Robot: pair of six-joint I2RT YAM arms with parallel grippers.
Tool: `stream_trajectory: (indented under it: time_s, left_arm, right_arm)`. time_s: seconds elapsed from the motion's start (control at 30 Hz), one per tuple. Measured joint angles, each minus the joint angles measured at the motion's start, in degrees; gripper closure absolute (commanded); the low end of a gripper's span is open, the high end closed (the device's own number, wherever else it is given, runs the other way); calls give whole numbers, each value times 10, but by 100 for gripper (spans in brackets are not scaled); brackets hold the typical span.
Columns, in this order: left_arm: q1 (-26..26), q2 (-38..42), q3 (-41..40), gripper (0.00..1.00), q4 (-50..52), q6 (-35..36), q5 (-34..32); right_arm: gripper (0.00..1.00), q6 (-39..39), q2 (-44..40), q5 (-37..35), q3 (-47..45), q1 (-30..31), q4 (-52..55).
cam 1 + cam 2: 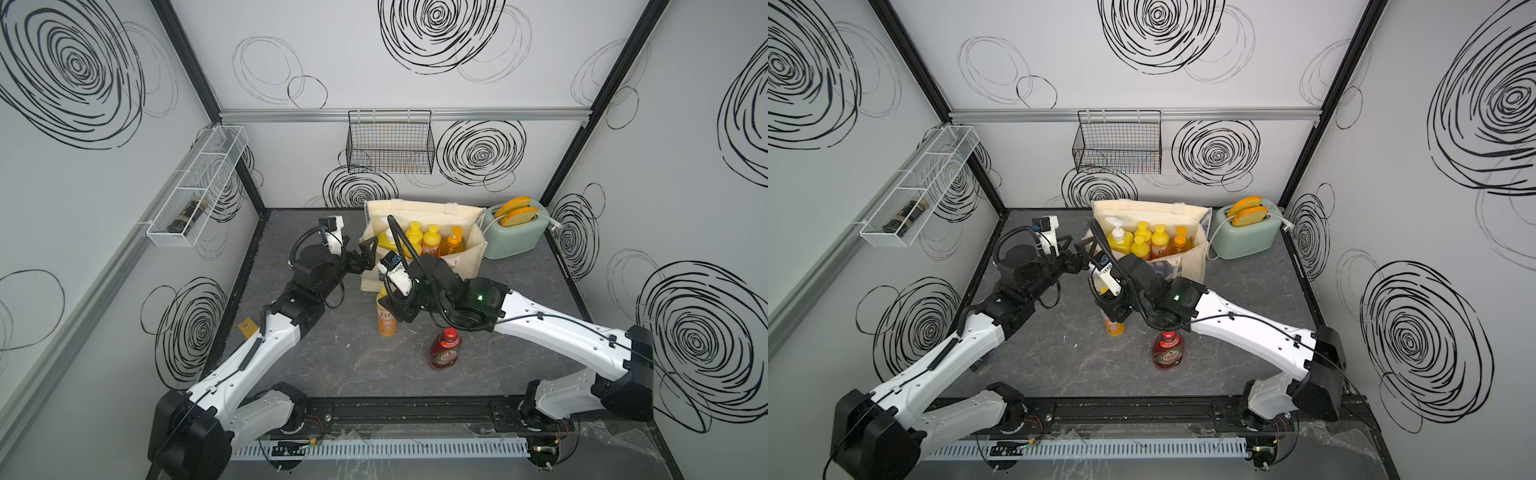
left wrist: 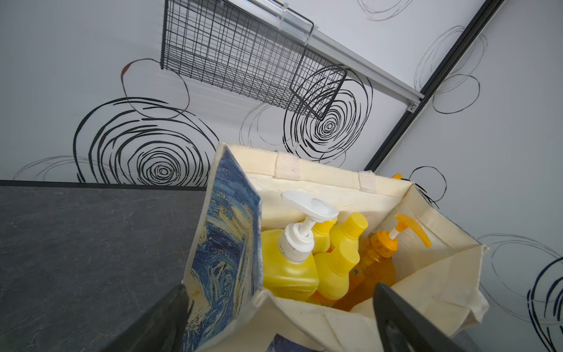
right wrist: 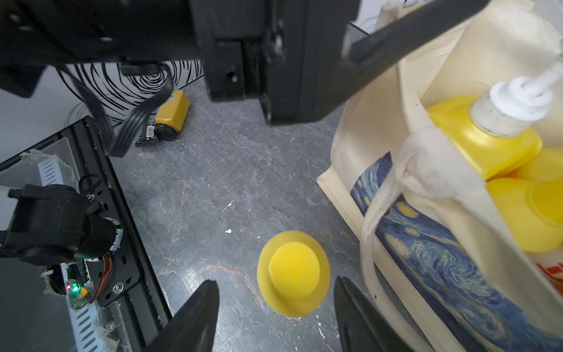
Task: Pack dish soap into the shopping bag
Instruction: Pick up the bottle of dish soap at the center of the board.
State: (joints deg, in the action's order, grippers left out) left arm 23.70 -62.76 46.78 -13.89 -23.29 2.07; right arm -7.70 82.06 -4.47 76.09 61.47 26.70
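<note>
Right gripper (image 3: 275,283) hangs over a small yellow bottle (image 3: 294,271) standing upright on the table (image 3: 213,189); jaws apart, nothing held; cap lies below and between the fingers, no contact seen. Shopping bag (image 1: 428,210) sits just beyond the gripper, printed wall close to one finger; red Fairy bottle (image 1: 445,351) stands back from the gripper toward its arm's base, apart. Left gripper (image 2: 280,288) is wide open, just outside the bag's near left corner, both fingers pointing toward it; gripping nothing. Bag holds the white-pump bottle (image 2: 289,268), orange pump bottle (image 2: 377,259), small yellow ones (image 2: 344,253). Judgement: centre jaws on the cap; descend to just above the shoulder; close squarely; keep the bag-side finger off the canvas; lift straight before crossing the rim.
</note>
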Motion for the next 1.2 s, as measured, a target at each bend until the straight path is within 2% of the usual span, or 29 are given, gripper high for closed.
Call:
stream_trajectory:
  time_s: [0.3, 0.7, 0.97, 1.2]
  left_arm:
    - [14, -31, 21, 4, 5, 12, -23]
    - [49, -68, 38, 4, 10, 36, -52]
    - [54, -82, 44, 4, 12, 47, -72]
    - [59, -97, 44, 4, 31, 54, -97]
  right_arm:
    - [42, 0, 37, -9, 0, -9, -7]
    - [62, 0, 45, -12, -1, -9, -14]
    - [83, 3, 45, -13, -1, -12, -20]
    - [92, 2, 35, -17, -1, -12, -2]
